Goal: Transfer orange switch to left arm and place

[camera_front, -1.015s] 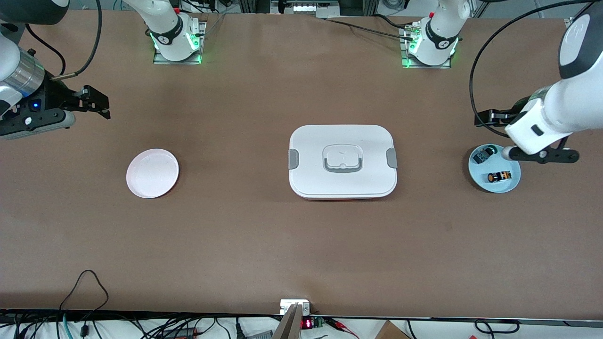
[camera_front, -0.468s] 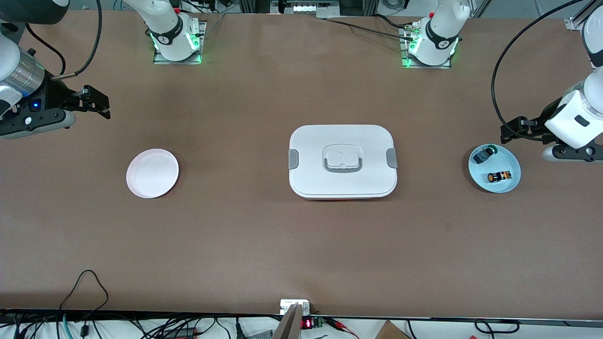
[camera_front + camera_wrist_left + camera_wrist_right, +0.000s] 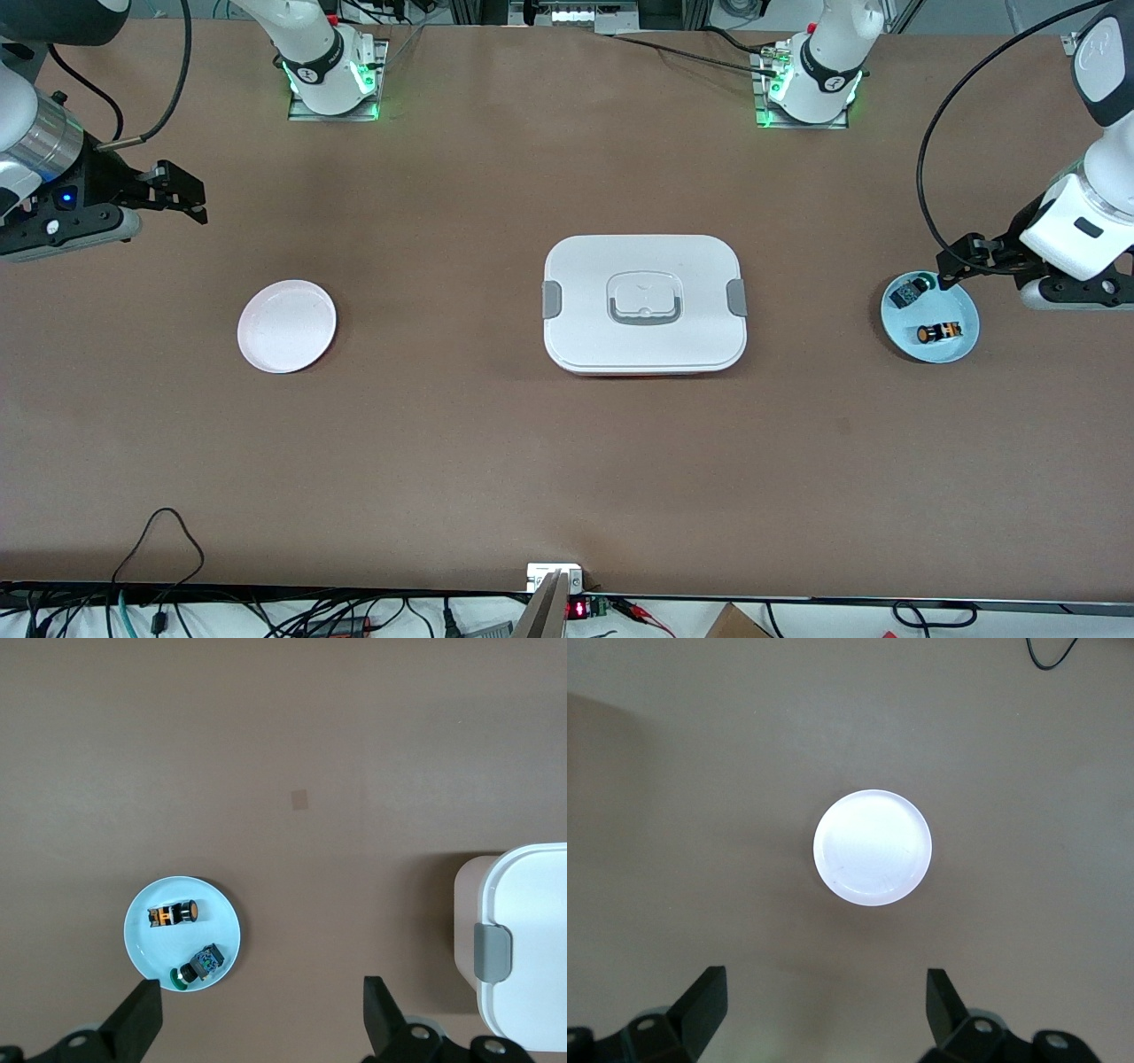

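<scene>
The orange switch (image 3: 939, 332) lies on its side on a light blue plate (image 3: 902, 324) at the left arm's end of the table. It also shows in the left wrist view (image 3: 172, 915), on the same plate (image 3: 146, 943). My left gripper (image 3: 955, 264) is open and empty, up over the table just beside the blue plate's rim (image 3: 261, 1005). My right gripper (image 3: 183, 197) is open and empty and waits up over the right arm's end of the table (image 3: 824, 997). The white box (image 3: 644, 303) sits shut at mid-table between the two plates, and its edge shows in the left wrist view (image 3: 527, 939).
A black switch with a green cap (image 3: 910, 290) (image 3: 199, 966) lies on the blue plate beside the orange switch. An empty white round plate (image 3: 286, 326) (image 3: 872, 847) lies toward the right arm's end. Cables hang at the table's near edge (image 3: 159, 532).
My left arm swung off the blue plate toward the table's end, uncovering it, then came back a little toward the plate's rim. The right arm has not moved.
</scene>
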Available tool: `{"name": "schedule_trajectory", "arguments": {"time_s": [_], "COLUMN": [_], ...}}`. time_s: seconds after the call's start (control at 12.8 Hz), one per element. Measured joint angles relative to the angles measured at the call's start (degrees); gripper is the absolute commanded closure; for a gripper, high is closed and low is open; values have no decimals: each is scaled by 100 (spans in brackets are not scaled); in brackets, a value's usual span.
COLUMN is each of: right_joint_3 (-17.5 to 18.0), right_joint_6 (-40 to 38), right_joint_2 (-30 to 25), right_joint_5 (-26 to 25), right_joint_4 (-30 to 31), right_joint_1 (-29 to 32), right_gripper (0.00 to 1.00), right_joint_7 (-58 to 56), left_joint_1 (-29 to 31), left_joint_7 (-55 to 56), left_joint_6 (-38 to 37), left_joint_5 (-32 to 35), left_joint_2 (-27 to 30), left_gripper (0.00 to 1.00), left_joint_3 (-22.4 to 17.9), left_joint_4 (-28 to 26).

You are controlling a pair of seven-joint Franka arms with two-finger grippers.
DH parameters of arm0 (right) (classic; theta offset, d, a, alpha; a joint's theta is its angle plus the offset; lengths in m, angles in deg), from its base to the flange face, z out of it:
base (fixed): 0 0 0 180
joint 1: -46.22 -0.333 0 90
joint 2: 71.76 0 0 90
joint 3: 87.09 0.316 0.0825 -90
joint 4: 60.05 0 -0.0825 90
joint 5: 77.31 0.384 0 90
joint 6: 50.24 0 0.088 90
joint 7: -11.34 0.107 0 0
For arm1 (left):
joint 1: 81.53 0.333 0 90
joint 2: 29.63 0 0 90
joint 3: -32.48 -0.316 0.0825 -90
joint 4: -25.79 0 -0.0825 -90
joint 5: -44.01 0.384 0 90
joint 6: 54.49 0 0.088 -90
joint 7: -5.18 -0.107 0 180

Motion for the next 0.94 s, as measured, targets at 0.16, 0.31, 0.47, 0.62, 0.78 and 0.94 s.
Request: {"name": "schedule_trajectory", "arguments": {"time_s": [0.16, 0.31, 0.47, 0.62, 0.78, 0.94], "right_joint_3": [0, 0, -1, -2, -2, -2], "right_joint_6": [0, 0, 1, 1, 1, 1], "right_joint_2": [0, 0, 0, 0, 0, 0], "right_joint_5": [0, 0, 0, 0, 0, 0], "right_joint_4": [-1, -1, -2, -3, -3, -3], "right_joint_1": [0, 0, 1, 1, 1, 2], "right_gripper": [0, 0, 0, 0, 0, 0], "right_joint_7": [0, 0, 0, 0, 0, 0], "left_joint_1": [-3, -5, 1, 64, 129, 179], "left_joint_7": [49, 77, 127, 162, 171, 171], "left_joint_6": [-1, -1, -20, -261, -351, -347], "left_joint_5": [0, 0, 0, -2, -4, -4], "left_joint_2": [79, 296, 560, 702, 718, 669], "left_gripper": [0, 0, 0, 0, 0, 0], "left_joint_3": [5, 17, 44, 43, 43, 43], "left_joint_4": [-71, -362, -693, -845, -851, -749]}}
